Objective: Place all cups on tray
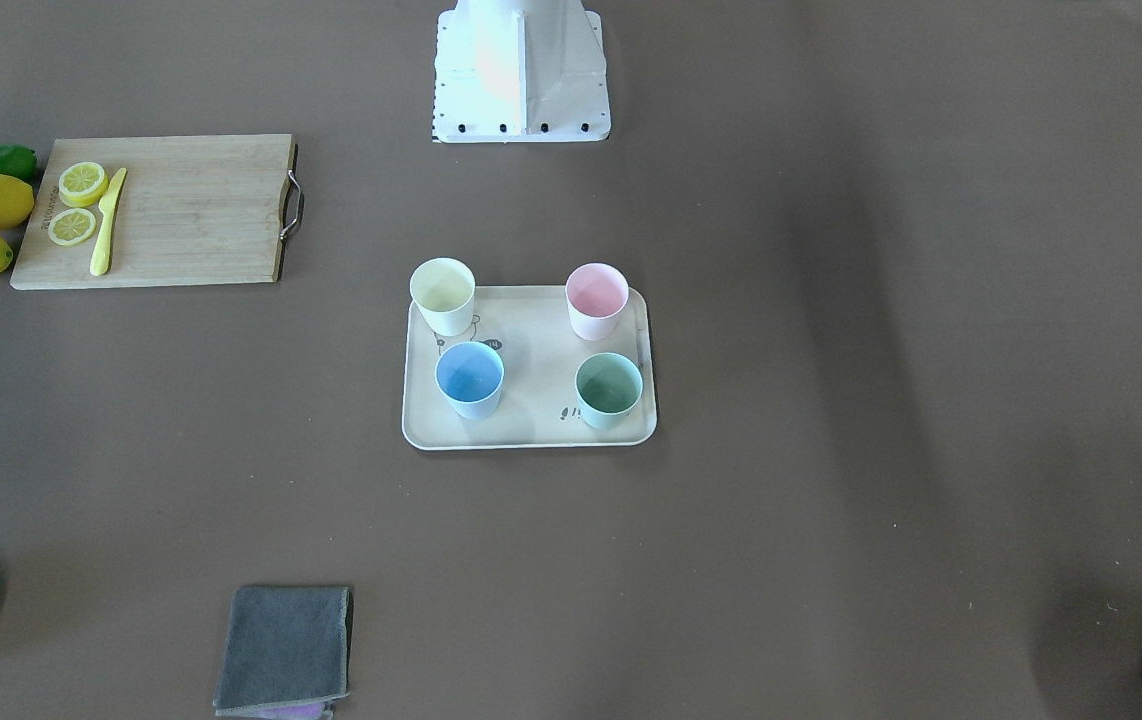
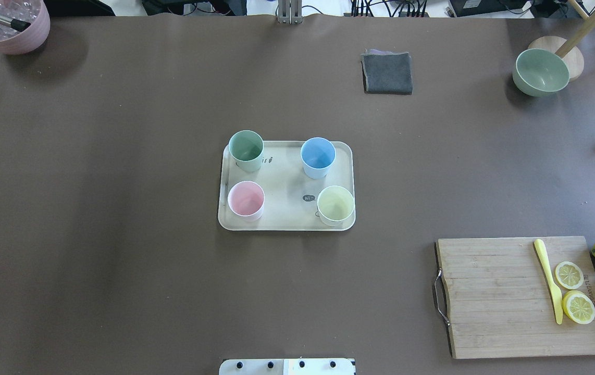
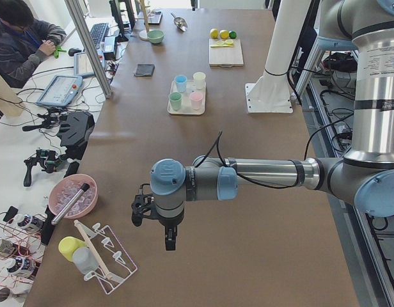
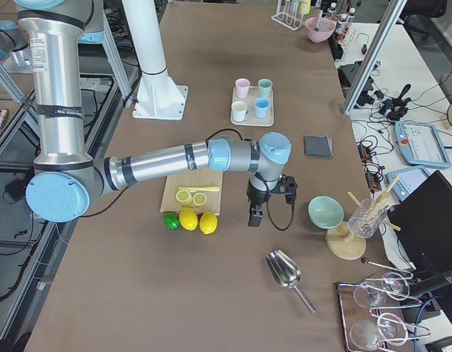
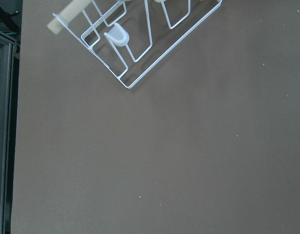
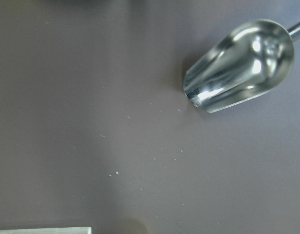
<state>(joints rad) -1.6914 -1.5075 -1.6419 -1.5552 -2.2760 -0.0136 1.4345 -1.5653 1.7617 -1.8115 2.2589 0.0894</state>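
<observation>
All four cups stand upright on the tray [image 2: 287,182], and the job looks complete, with no placing left to do. In the near row, the pink cup [image 2: 246,198] sits by the tray's left corner and the yellow cup [image 2: 335,204] by its right. Behind them, the green cup [image 2: 246,146] takes the far left corner and the blue cup [image 2: 318,153] the far right, each apart from its neighbours. Both arms are well away from the tray. The left gripper [image 3: 170,242] hangs over bare table near a wire rack [image 3: 107,262] at the left end. The right gripper [image 4: 254,217] hangs just beside the lemons [image 4: 189,218], near a metal scoop [image 6: 237,63], at the right end. Whether either pincer is apart or together cannot be told from these side views.
</observation>
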